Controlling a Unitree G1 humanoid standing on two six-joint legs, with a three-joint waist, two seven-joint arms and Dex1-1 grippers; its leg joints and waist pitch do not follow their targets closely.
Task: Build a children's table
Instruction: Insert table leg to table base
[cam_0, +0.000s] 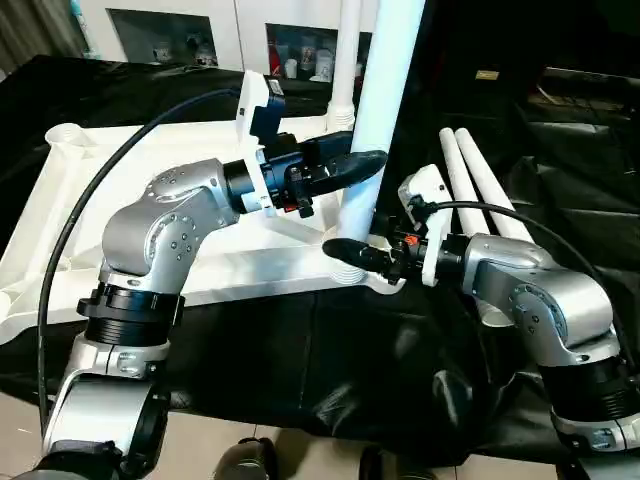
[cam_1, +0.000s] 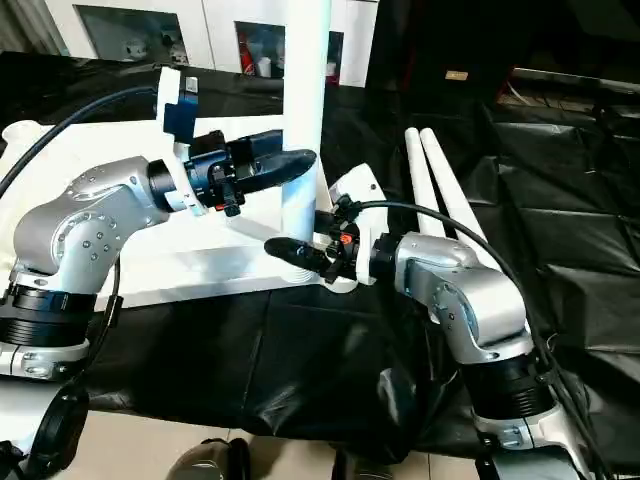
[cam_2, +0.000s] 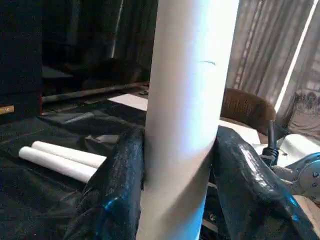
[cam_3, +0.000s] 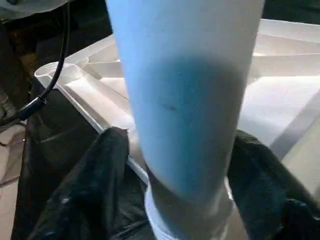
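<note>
The white tabletop (cam_0: 190, 270) of the children's table is lying upside down on black sheeting (cam_0: 330, 370), its ribbed underside facing up. At its near right corner a white leg (cam_0: 375, 150) is standing upright in the corner socket (cam_0: 352, 272), its long axis running straight up and out of the top of the head views. A second leg (cam_0: 343, 70) is standing at the far corner behind it, and two spare legs (cam_0: 480, 185) are lying side by side on the sheeting, well apart to the right.

The left gripper (cam_0: 352, 165) is reaching in from the left and holding the upright leg partway up, its jaws clamped on either side of the tube. The right gripper (cam_1: 300, 252) is coming in level from the right, low down, just above the socket; its jaws are standing on both sides of the leg's base, but whether they are pressing on the tube cannot be told.

So the leg is sitting between both sets of jaws, the right arm nearer the joint. Seating it probably means pushing straight down along the tube's axis, and any tilt could jam the flared end in the socket.
</note>
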